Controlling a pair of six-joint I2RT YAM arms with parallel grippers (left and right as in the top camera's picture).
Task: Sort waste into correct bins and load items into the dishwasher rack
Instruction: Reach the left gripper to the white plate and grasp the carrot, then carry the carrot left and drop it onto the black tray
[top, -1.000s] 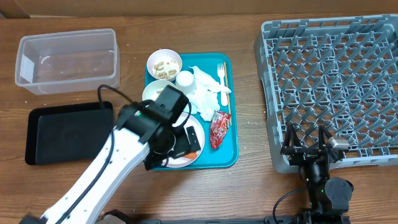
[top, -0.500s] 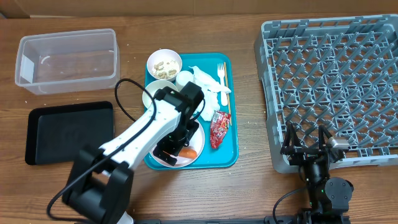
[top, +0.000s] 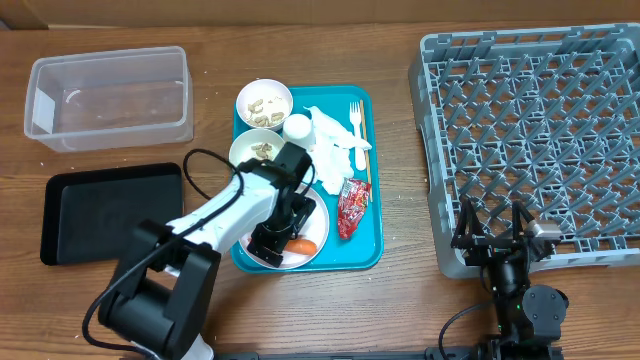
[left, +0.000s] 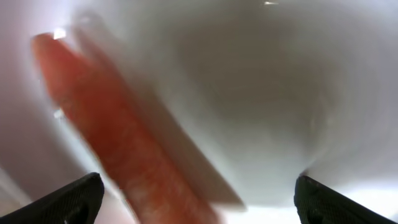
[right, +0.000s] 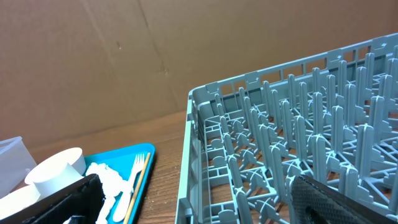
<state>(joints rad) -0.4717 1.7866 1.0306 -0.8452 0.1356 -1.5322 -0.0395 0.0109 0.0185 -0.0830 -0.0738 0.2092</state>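
My left gripper (top: 283, 238) hangs open low over the white-pink plate (top: 318, 222) on the teal tray. In the left wrist view the orange carrot (left: 124, 143) lies blurred and very close between the wide-apart fingertips (left: 74, 199); whether they touch it I cannot tell. The carrot (top: 303, 245) rests on the plate's near side. Beside it are the red wrapper (top: 352, 205), white napkins (top: 330, 150), fork (top: 357, 125), cup (top: 297, 126) and two bowls (top: 264, 102). My right gripper (top: 495, 228) stands open and empty at the near-left edge of the grey dishwasher rack (top: 540, 130).
The clear tub (top: 108, 97) sits at the far left, with the black tray (top: 105, 210) in front of it. The teal tray (top: 375, 250) lies mid-table. In the right wrist view, the rack wall (right: 199, 143) rises just ahead, with the fork (right: 134, 174) to its left.
The left arm has swung round and its gripper has dropped onto the plate by the carrot. The right arm has not moved.
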